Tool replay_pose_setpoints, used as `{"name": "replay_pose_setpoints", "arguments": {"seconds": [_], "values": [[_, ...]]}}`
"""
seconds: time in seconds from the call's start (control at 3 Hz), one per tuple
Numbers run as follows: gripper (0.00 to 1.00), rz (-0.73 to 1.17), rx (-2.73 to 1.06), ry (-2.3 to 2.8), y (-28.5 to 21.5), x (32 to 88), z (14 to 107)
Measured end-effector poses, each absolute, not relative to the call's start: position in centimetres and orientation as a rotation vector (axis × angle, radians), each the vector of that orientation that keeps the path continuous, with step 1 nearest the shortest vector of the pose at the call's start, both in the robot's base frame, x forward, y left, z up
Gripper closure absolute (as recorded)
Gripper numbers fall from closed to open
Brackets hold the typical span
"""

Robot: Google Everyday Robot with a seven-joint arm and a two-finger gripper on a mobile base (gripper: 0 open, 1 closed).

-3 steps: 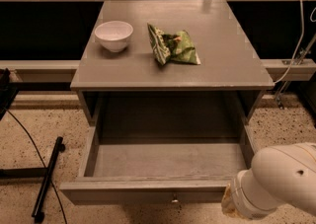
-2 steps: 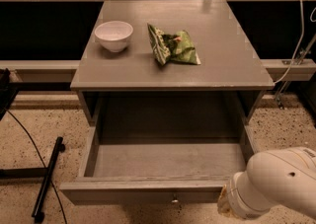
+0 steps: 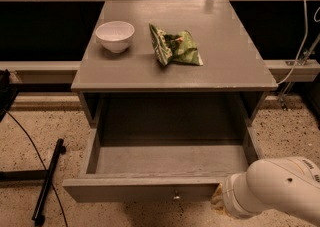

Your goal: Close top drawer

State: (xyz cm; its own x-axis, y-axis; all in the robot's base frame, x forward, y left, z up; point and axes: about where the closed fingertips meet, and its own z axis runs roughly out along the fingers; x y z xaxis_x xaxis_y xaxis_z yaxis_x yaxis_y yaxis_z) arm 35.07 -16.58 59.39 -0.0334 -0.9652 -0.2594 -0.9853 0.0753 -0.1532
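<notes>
Camera view | top drawer (image 3: 131, 190) open | tool (image 3: 218, 202) at its front, mostly hidden, grip unreadable

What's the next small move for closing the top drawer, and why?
Probably a short push on the front panel, straight toward the cabinet. The top drawer stands pulled far out, and the gripper sits low at the right part of its front, just right of the knob, seemingly at the panel.

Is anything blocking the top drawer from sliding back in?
Nothing visible does. The top drawer stands pulled out, with nothing inside it. The bowl and the snack bag sit on the cabinet top, above the opening. The pincer is at the front panel's right end, right of the knob.
</notes>
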Motion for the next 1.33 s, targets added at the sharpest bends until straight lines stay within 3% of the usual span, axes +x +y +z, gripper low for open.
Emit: {"name": "replay_pose_setpoints", "arguments": {"seconds": [1.33], "values": [[1.00,-0.008,-1.907,1.920,-15.4,39.7,57.4]]}}
